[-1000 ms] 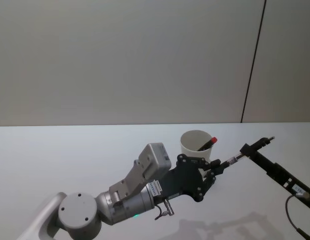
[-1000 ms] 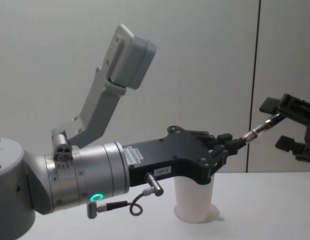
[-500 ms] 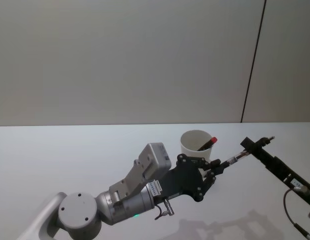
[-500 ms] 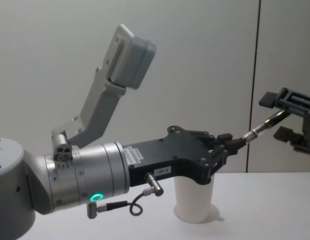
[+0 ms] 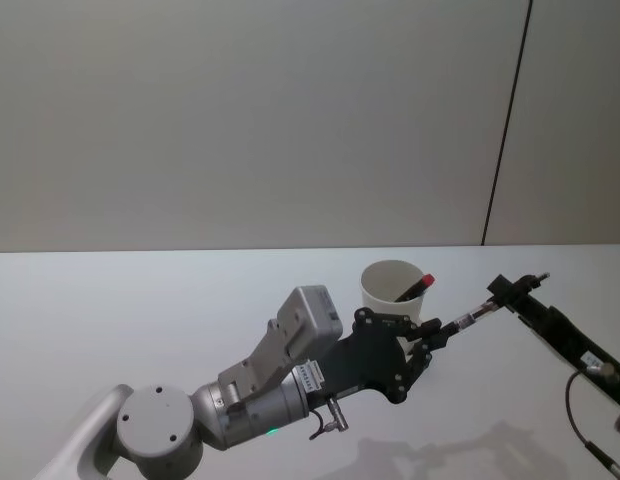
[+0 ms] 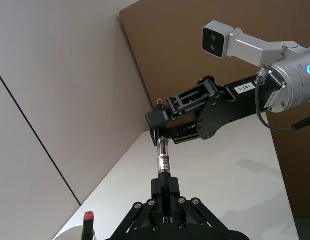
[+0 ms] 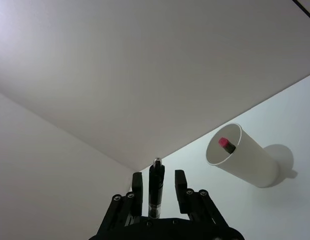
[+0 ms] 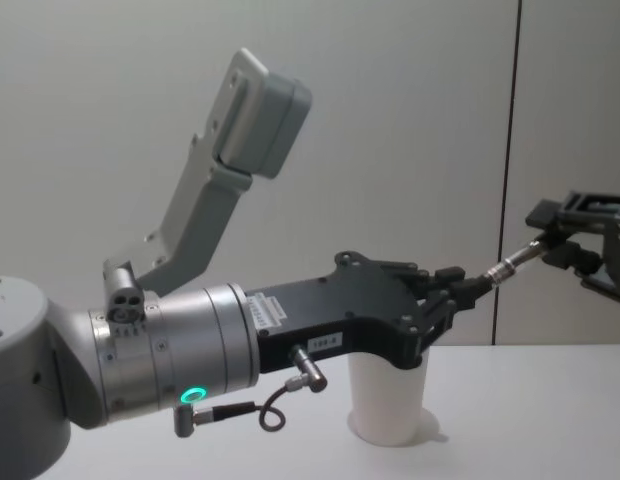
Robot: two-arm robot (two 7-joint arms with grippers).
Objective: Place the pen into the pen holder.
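A slim black and silver pen [image 5: 466,319] hangs in the air to the right of the pen holder [image 5: 390,290], a white paper cup that stands on the table. My left gripper [image 5: 435,335] is shut on the pen's lower end, just beside the cup's rim. My right gripper [image 5: 505,290] is open around the pen's other end. In the right wrist view a gap shows between the pen [image 7: 156,190] and each of the fingers [image 7: 137,182]. A red-capped pen [image 5: 416,287] leans inside the cup.
The white table [image 5: 140,300] stretches to the left and in front of the cup. A grey wall with a dark vertical seam [image 5: 505,130] closes the back. My left arm's large wrist [image 8: 170,360] fills the near left of the chest view.
My right gripper's fingers have drawn closer together around the pen's far end. The left gripper, the pen and the cup have stayed still.
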